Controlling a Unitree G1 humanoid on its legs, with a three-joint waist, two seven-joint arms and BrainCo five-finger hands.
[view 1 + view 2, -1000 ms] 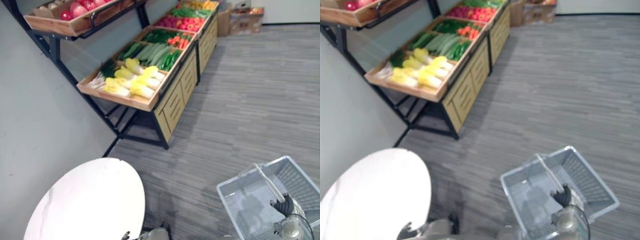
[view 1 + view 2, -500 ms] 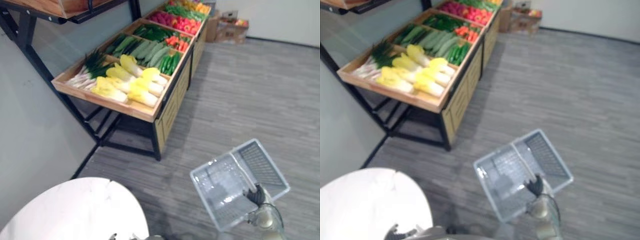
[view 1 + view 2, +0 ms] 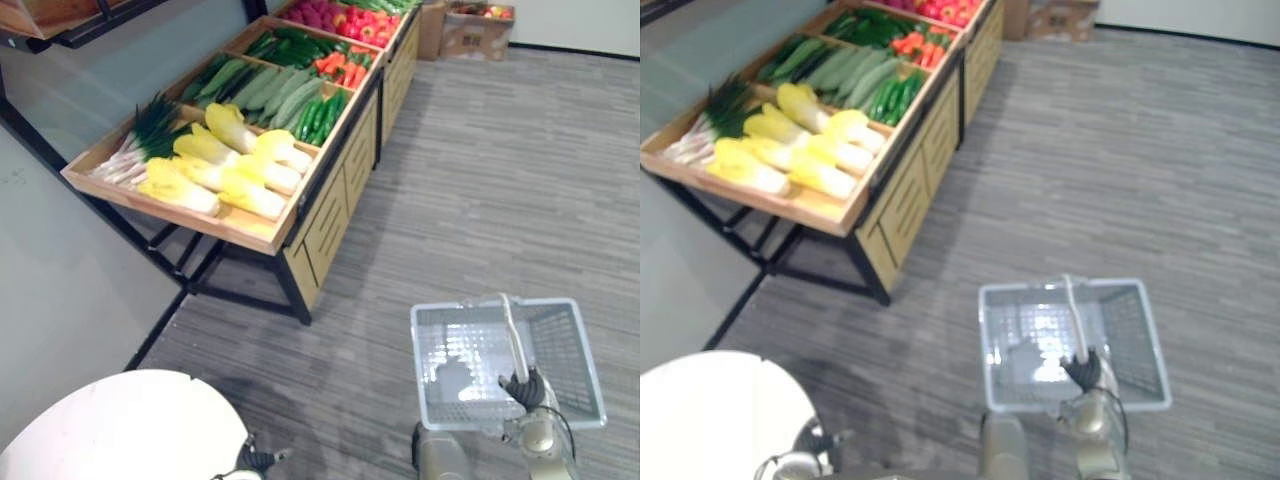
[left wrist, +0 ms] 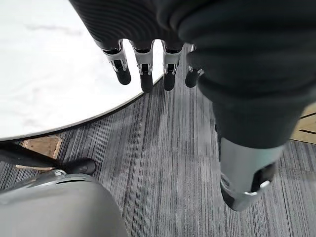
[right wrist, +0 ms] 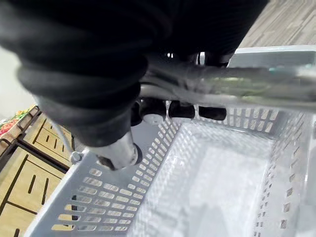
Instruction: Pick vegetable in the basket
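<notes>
Camera swing since half a second ago: the whole view has shifted, so the stall [image 3: 330, 200] sits more to the left. Against my hand the basket [image 3: 421, 360] has changed too. It was skewed then and now hangs square and level, long side across.

- One basket, grey, slotted walls, one handle [image 3: 510, 330]. My right hand [image 3: 527, 388] is clenched round that handle. In the right wrist view the dark fingertips [image 5: 183, 109] wrap under the bar and the basket floor shows below.
- Basket hangs over carpet, well apart from the stall.
- Left hand [image 3: 258, 460]: low, at the edge of the one white table [image 3: 100, 430]. In the left wrist view its fingers [image 4: 143, 74] hang straight and slack, grasping nothing, over the table rim and carpet.
- Vegetables: all on the stall.
- Near tray: cabbages [image 3: 245, 165], about six, overlapping, so the count is not firm. One bunch of scallions [image 3: 140, 140] lies beside them.
- Next tray: cucumbers [image 3: 265, 90], too many and too close to count.
- Further back: carrots [image 3: 340, 68], then red produce [image 3: 325, 15]; kind unclear.
- Two boxes [image 3: 480, 18] stand on the floor past the stall's far end.
</notes>
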